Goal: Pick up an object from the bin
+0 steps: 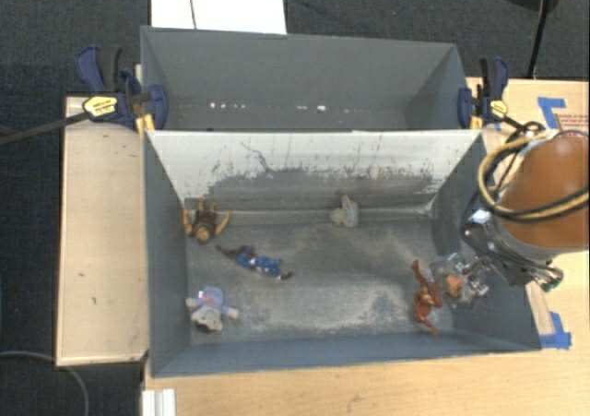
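end effector low beside a red-brown figure

nearest the camera, a pale blue-and-white soft toy lies well left of the red-brown figure. the end effector sits just right of that figure, low in the bin, probably placed to take it as the closest thing. whether it is open or closed, i cannot tell. farther back, left of the figure, lie a blue figure, a brown toy and a small grey piece.

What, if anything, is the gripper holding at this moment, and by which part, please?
It cannot be told. The gripper sits low at the right side of the bin, close beside a reddish-brown figure, but no hold on it is visible.
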You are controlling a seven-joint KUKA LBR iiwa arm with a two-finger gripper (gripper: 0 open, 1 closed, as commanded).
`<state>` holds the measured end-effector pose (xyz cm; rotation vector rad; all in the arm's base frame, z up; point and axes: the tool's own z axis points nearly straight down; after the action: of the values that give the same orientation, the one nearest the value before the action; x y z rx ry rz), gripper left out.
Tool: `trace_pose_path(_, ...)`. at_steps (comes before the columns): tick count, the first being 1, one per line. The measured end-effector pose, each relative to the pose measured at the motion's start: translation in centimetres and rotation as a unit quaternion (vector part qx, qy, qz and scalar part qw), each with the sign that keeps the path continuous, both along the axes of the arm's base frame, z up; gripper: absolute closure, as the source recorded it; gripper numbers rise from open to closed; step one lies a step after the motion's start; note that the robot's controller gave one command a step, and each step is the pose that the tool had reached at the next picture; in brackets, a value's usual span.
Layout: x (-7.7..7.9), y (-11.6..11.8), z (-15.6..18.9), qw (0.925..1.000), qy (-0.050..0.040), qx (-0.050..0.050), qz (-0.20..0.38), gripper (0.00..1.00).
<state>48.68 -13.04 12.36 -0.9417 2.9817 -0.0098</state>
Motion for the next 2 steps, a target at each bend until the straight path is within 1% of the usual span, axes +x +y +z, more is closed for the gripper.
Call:
trace_pose_path(1, 1.0, -0.3, 0.7, 0.9999, -0.0095, -0.003, -0.003, 1.00)
trace_pose_path(2, 0.0, 0.2, 2.7, 1.0000, 0.0025, 0.001, -0.006, 1.00)
